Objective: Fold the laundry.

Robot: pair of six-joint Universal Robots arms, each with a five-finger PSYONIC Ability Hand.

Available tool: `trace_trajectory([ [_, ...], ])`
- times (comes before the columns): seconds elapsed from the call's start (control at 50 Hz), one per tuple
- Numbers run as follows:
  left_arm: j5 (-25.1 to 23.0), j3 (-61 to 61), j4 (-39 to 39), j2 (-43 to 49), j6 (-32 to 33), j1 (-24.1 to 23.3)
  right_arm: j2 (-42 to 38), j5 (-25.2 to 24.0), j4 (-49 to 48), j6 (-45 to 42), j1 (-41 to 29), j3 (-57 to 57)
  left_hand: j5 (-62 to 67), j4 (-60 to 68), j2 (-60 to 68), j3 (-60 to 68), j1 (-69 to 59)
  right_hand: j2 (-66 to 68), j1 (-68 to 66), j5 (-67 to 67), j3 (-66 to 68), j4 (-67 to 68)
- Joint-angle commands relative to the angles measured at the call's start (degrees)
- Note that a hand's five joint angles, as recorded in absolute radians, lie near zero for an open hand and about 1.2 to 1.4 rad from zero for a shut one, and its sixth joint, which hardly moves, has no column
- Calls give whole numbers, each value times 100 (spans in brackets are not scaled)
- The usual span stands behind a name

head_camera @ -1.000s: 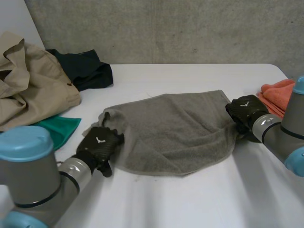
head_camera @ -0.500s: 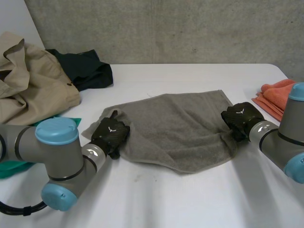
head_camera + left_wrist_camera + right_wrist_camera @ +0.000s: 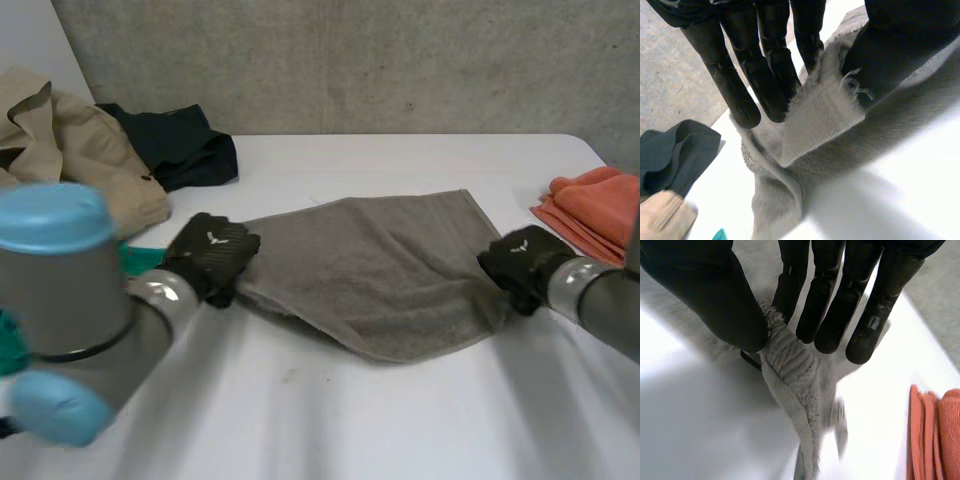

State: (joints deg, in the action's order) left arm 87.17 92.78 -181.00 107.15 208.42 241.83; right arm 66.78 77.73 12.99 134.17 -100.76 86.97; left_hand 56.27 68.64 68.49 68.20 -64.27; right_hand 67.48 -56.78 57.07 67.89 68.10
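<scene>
Two pinches hold the grey towel (image 3: 380, 275), which lies spread across the middle of the counter (image 3: 400, 430). The left robot hand (image 3: 212, 252) has the towel's left corner nipped between thumb and fingers, and the right robot hand (image 3: 520, 263) nips its right end the same way.

Each grip takes only a small tuft of cloth, so I judge the main risk to be a corner slipping free if the arms pull apart harder. The towel would then drop crooked and the fold come out skewed. Dragging could also bunch the towel's near edge, which bellies toward the robot. The orange cloth (image 3: 595, 205), right of the towel, might be brushed by the right arm.

Against a second ago, the left robot hand has lifted its corner higher and the right one has come slightly nearer. The towel is now drawn flatter between them.
</scene>
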Motion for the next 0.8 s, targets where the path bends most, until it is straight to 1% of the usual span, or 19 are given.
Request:
trace_trajectory([
  [0.02, 28, 601, 1909, -1381, 260, 101, 924, 41, 2152, -1637, 434, 522, 1373, 1136, 1151, 1180, -1573, 1252, -2322, 1293, 1211, 1190],
  [0.06, 28, 768, 2244, -1381, 427, 163, 1003, 32, 2172, -1771, 478, 619, 1373, 1136, 1151, 1180, -1573, 1252, -2322, 1293, 1211, 1190],
  [0.12, 37, 909, 2333, -1206, 647, 259, 943, 58, 2058, -1780, 444, 734, 1373, 1136, 1151, 1180, -1573, 1252, -2322, 1293, 1211, 1190],
  [0.16, 37, 857, 2236, -926, 682, 321, 837, 67, 1953, -1780, 444, 725, 1373, 1136, 1151, 1180, -1573, 1252, -2322, 1293, 1211, 1190],
  [0.24, 72, 453, 1657, -47, 709, 514, 144, 146, 1365, -1710, 435, 383, 1373, 1136, 1151, 1180, -1573, 1252, -2322, 1293, 1211, 1190],
  [0.26, 124, 173, 1421, 259, 709, 558, -145, 259, 1111, -1579, 435, 104, 1373, 1136, 1151, 1180, -1573, 1252, -2322, 1293, 1211, 1190],
  [0.32, 247, -372, 1068, 701, 717, 559, -498, 488, 758, -1193, 426, -433, 1373, 1136, 1151, 1180, -1573, 1252, -2322, 1293, 1211, 1190],
  [0.34, 396, -836, 858, 954, 726, 550, -691, 611, 592, -939, 417, -879, 1373, 1136, 1151, 1180, -1573, 1252, -2322, 1293, 1211, 1190],
  [0.4, 625, -1646, 611, 1307, 726, 550, -894, 682, 415, -568, 391, -1602, 1373, 1136, 1151, 1180, -1573, 1252, -2322, 1293, 1211, 1190],
  [0.42, 747, -2214, 471, 1482, 726, 558, -947, 673, 310, -402, 347, -2057, 1373, 1136, 1151, 1180, -1573, 1252, -2322, 1293, 1211, 1190],
  [0.48, 819, -3078, 206, 1598, 726, 541, -939, 673, 99, -120, 268, -2736, 1373, 1136, 1151, 1180, -1573, 1252, -2322, 1293, 1211, 1190],
  [0.5, 819, -3638, -82, 1624, 709, 541, -930, 673, -120, 90, 198, -3191, 1373, 1136, 1151, 1180, -1573, 1252, -2322, 1293, 1211, 1190],
  [0.56, 819, -4319, -689, 1634, 709, 532, -834, 682, -577, 399, 92, -3756, 1373, 1136, 1151, 1180, -1573, 1252, -2322, 1293, 1211, 1190],
  [0.58, 819, -4634, -1178, 1599, 683, 550, -685, 682, -996, 574, 57, -4010, 1373, 1136, 1151, 1180, -1573, 1252, -2322, 1293, 1211, 1190],
  [0.62, 837, -4821, -1682, 1546, 665, 559, -492, 700, -1473, 716, 66, -4135, 1373, 1136, 1151, 1180, -1573, 1252, -2322, 1293, 1211, 1190],
  [0.64, 845, -4865, -1893, 1502, 665, 559, -308, 735, -1945, 812, 66, -4144, 1373, 1136, 1151, 1180, -1573, 1252, -2322, 1293, 1211, 1190],
  [0.68, 828, -4866, -2412, 1344, 656, 524, -122, 761, -2282, 839, 57, -4144, 1373, 1136, 1151, 1180, -1573, 1252, -2322, 1293, 1211, 1190],
  [0.72, 836, -4822, -2493, 1256, 630, 497, 106, 770, -2398, 839, 31, -4127, 1373, 1136, 1151, 1180, -1573, 1252, -2322, 1293, 1211, 1190],
  [0.8, 810, -3991, -2160, 871, 367, 506, 283, 682, -2040, 848, 13, -3908, 1373, 1136, 1151, 1180, -1573, 1252, -2322, 1293, 1211, 1190],
])
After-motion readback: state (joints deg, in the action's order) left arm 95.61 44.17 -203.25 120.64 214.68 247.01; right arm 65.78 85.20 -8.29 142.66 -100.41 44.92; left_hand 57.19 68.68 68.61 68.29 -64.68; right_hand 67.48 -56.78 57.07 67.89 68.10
